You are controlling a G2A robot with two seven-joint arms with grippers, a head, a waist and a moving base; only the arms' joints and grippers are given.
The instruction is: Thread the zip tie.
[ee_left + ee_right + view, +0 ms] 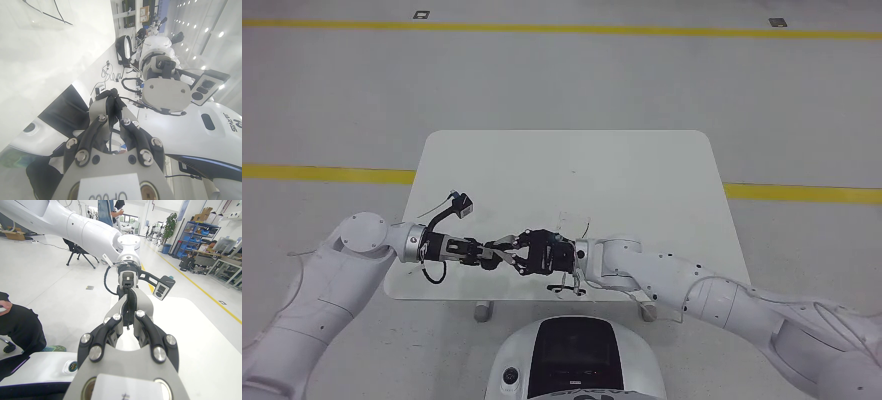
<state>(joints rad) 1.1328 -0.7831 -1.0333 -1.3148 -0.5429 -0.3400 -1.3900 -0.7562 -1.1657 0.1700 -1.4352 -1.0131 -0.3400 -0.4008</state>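
While both arms share one strap in mid-air, the main hazard is slip or buckle.

Zip tie [129,308]: black, held above the desk [642,170] just inside the edge nearest the robot, toward its left corner, clear of the surface.

Right fingers [144,303]: closed on the strap, loose end poking out behind them.

Left fingers [98,108]: pinched together on the other end, as far as can be judged.

Risk: tip likely misses the head if either wrist sits off axis; a hard push could bow the strap or pull it free.

Pose: arms level, wrists facing, fingertips nearly touching.
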